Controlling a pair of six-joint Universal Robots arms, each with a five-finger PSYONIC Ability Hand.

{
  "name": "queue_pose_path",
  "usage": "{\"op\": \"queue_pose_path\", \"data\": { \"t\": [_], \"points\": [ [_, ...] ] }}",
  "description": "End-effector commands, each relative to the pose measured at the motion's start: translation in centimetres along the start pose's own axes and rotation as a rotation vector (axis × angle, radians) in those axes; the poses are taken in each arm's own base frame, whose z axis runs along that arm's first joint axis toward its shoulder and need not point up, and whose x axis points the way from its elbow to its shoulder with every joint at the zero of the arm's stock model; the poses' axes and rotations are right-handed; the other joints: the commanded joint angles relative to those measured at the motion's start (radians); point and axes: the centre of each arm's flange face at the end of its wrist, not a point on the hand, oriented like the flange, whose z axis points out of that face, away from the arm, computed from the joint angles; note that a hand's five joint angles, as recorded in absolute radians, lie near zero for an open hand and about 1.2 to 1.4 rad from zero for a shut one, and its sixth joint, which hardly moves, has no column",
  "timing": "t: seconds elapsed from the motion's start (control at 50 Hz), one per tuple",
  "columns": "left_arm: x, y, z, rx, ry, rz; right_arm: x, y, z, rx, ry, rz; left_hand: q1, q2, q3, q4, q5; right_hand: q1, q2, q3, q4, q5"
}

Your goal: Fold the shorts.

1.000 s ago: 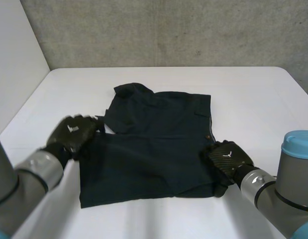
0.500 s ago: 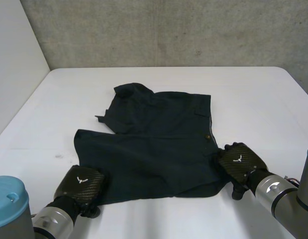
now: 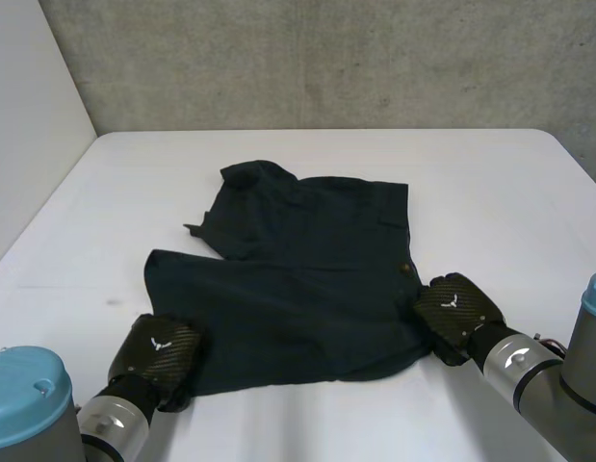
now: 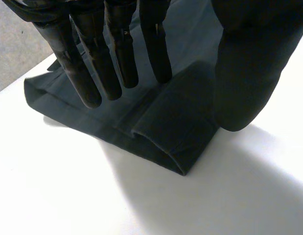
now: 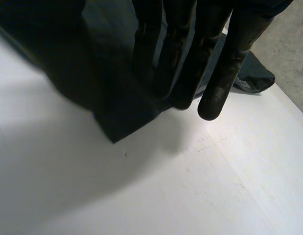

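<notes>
Shorts: dark navy shorts [image 3: 307, 279] lie spread out in the middle of the surface, mostly flat; the far left part is rumpled and bunched up.
Surface: a white surface [image 3: 490, 183] with a grey concrete wall [image 3: 326, 58] behind it.
Left hand: the black left hand [image 3: 155, 352] sits at the near left corner of the shorts, back upward.
Left hand state: wide. In the left wrist view its straight fingers [image 4: 117, 58] reach over the hemmed corner. The thumb [image 4: 244, 83] stands apart from them, its tip down at the edge of that corner. The cloth lies between thumb and fingers, and nothing is pinched.
Right hand: the black right hand [image 3: 456, 306] rests at the near right corner of the shorts.
Right hand state: half closed. In the right wrist view its fingers [image 5: 224, 63] stretch straight across the dark corner, and one fingertip reaches past the cloth over bare surface.
Arms: the left arm [image 3: 28, 414] and the right arm [image 3: 538, 375] come in from the near edge, one on each side of the shorts.
</notes>
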Motion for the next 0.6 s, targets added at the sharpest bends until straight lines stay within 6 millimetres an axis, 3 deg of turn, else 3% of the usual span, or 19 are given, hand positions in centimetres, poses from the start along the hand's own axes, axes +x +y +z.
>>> {"op": "queue_pose_path", "data": {
  "t": [0.02, 0.14, 0.16, 0.24, 0.32, 0.36, 0.44, 0.6],
  "points": [
    [0.2, 0.4, 0.6, -0.001, 0.0, 0.033, 0.1, -0.1, 0.1, 0.006, 0.003, -0.002, 0.059, 0.07, 0.058, 0.068, 0.077, 0.673, 0.525, 0.525, 0.525, 0.568],
    [0.3, 0.6, 1.3, 0.012, -0.007, 0.075, 0.0, 0.0, 0.0, -0.003, -0.004, 0.004, 0.27, 0.281, 0.269, 0.279, 0.288, 0.673, 0.525, 0.525, 0.525, 0.568],
    [0.3, 0.6, 1.5, 0.019, -0.01, 0.089, 0.0, -0.1, 0.0, -0.004, -0.003, 0.004, 0.442, 0.453, 0.441, 0.451, 0.46, 0.673, 0.525, 0.525, 0.525, 0.568],
    [0.1, 0.4, 1.7, 0.031, -0.023, 0.117, 0.0, -0.1, -0.1, -0.014, -0.003, 0.005, 0.784, 0.794, 0.783, 0.793, 0.802, 0.673, 0.525, 0.525, 0.525, 0.568],
    [0.0, -0.2, 1.2, 0.043, -0.025, 0.171, 0.0, -0.2, -0.6, -0.059, -0.031, 0.01, 0.784, 0.795, 0.783, 0.793, 0.802, 0.673, 0.525, 0.525, 0.525, 0.568],
    [-0.3, -0.8, 0.5, 0.054, -0.034, 0.199, 0.0, -0.4, -1.1, -0.084, -0.05, 0.013, 0.784, 0.795, 0.783, 0.793, 0.802, 0.673, 0.525, 0.525, 0.525, 0.568],
    [-0.7, -1.4, -1.8, 0.013, -0.028, 0.25, 0.1, -2.2, -3.8, -0.154, -0.128, -0.012, 0.784, 0.795, 0.783, 0.793, 0.802, 0.673, 0.525, 0.525, 0.525, 0.568],
    [-1.1, -1.2, -8.0, -0.254, 0.117, 0.294, -1.5, -3.3, -9.2, -0.356, -0.344, -0.085, 0.784, 0.795, 0.783, 0.793, 0.802, 0.673, 0.525, 0.525, 0.525, 0.568]
  ]
}}
